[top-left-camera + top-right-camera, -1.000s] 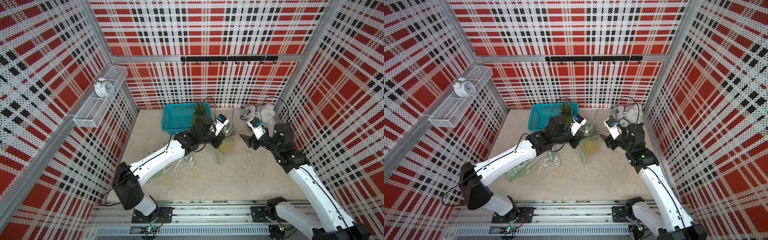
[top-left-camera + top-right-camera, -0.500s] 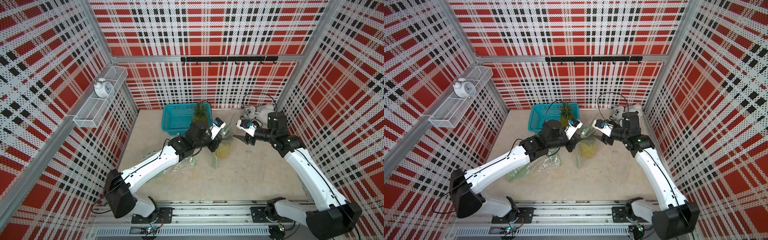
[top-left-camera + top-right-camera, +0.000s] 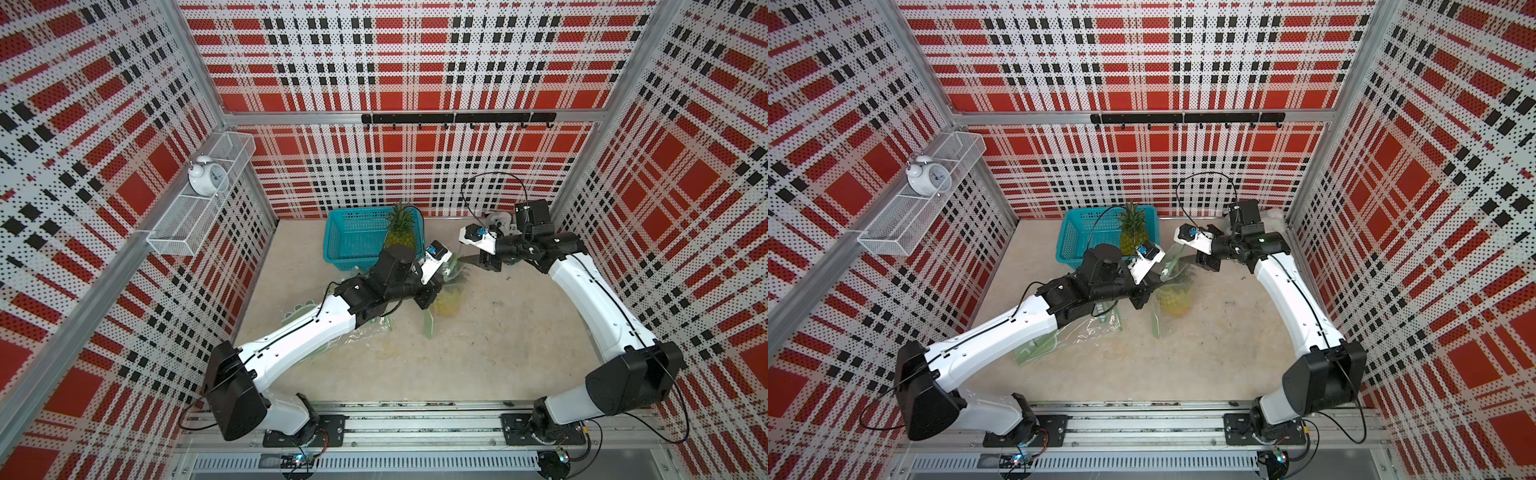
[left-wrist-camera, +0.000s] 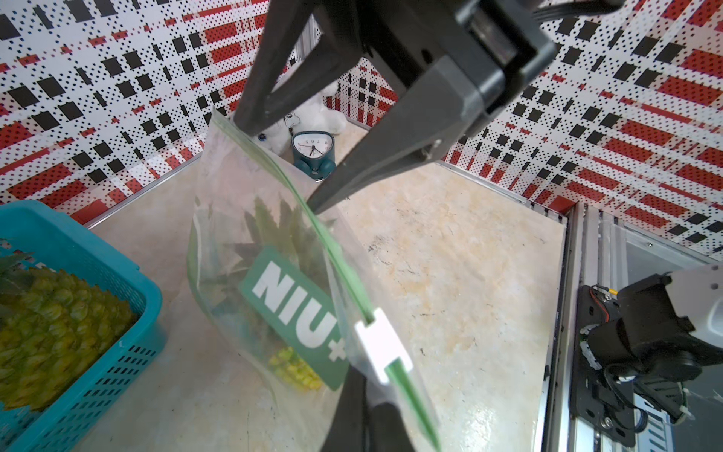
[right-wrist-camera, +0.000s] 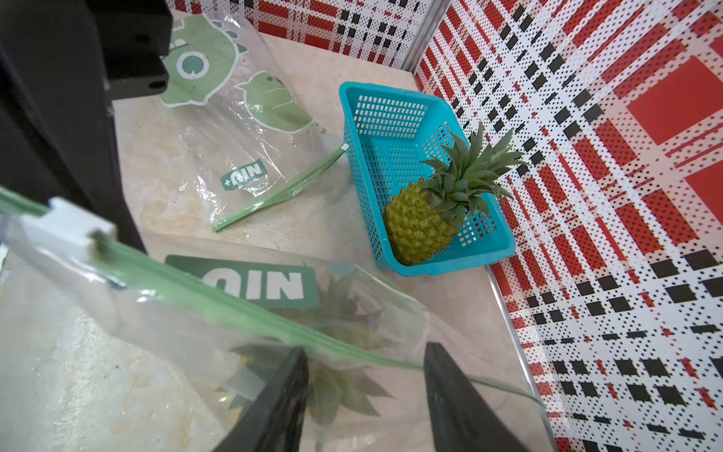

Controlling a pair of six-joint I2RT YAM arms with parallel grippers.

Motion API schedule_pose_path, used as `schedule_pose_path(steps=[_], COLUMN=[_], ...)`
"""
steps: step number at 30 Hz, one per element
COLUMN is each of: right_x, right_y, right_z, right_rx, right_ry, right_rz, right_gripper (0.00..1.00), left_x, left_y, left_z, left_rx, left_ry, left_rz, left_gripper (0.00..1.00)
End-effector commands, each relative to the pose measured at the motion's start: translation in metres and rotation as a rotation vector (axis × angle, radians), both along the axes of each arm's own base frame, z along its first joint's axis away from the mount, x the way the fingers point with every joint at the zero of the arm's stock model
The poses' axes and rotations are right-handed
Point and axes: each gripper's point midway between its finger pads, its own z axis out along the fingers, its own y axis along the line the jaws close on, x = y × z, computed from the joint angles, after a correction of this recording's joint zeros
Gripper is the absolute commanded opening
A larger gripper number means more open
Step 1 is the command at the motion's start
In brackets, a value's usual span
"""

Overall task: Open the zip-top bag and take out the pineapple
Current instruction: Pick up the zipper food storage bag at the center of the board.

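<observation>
The zip-top bag [image 4: 274, 242] is clear, with a green zip strip and a white slider [image 4: 381, 348]. It hangs above the table, and the pineapple [image 5: 340, 387] shows through it, leaves uppermost. My left gripper [image 4: 369, 391] is shut on the bag's top edge just beside the slider. My right gripper [image 5: 365, 350] is open, its two fingers astride the green strip near the bag's other end. One fingertip [image 4: 313, 205] touches the strip. In both top views the two grippers [image 3: 432, 291] [image 3: 1183, 262] meet over the bag at mid-table.
A teal basket [image 3: 353, 237] at the back holds a second pineapple [image 5: 418, 227]. An empty printed bag [image 3: 1075, 336] lies under my left arm. A white plush toy [image 3: 498, 218] and a small teal clock [image 4: 315, 152] sit in the back right corner.
My right gripper has swung left onto the bag's zip edge, and its jaws have narrowed. My left arm has shifted slightly toward my base with the bag still in its grip.
</observation>
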Motion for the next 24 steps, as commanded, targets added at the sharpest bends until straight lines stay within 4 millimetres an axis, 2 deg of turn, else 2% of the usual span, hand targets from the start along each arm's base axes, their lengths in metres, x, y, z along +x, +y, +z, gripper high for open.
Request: schedule_pose_path(steps=[1, 6, 10, 16, 19, 21, 24], right_x=[-0.005, -0.005, -0.010, -0.019, -0.025, -0.027, -0.024], right_y=[0.005, 0.013, 0.021, 0.029, 0.033, 0.035, 0.036], right_z=[0.001, -0.004, -0.012, -0.019, -0.024, -0.025, -0.023], right_rx=[-0.001, -0.020, -0.053, -0.088, -0.102, -0.103, -0.096], right_ry=[0.014, 0.039, 0.060, 0.102, 0.131, 0.134, 0.122], right_rz=[0.044, 0.094, 0.150, 0.219, 0.249, 0.256, 0.246], right_gripper=[0.55, 0.56, 0.61, 0.62, 0.59, 0.51, 0.14], left_x=[-0.008, -0.010, -0.008, -0.006, -0.005, -0.006, -0.004], left_y=[0.003, 0.005, 0.007, 0.011, 0.014, 0.015, 0.019], left_z=[0.004, 0.001, 0.000, 0.000, 0.002, 0.003, 0.004], left_rx=[0.006, 0.018, 0.027, 0.039, 0.042, 0.043, 0.047], left_ry=[-0.020, -0.019, -0.021, -0.029, -0.038, -0.045, -0.053], left_rz=[-0.017, -0.015, -0.001, 0.016, 0.028, 0.029, 0.050], left_gripper=[0.00, 0.00, 0.00, 0.00, 0.00, 0.00, 0.00])
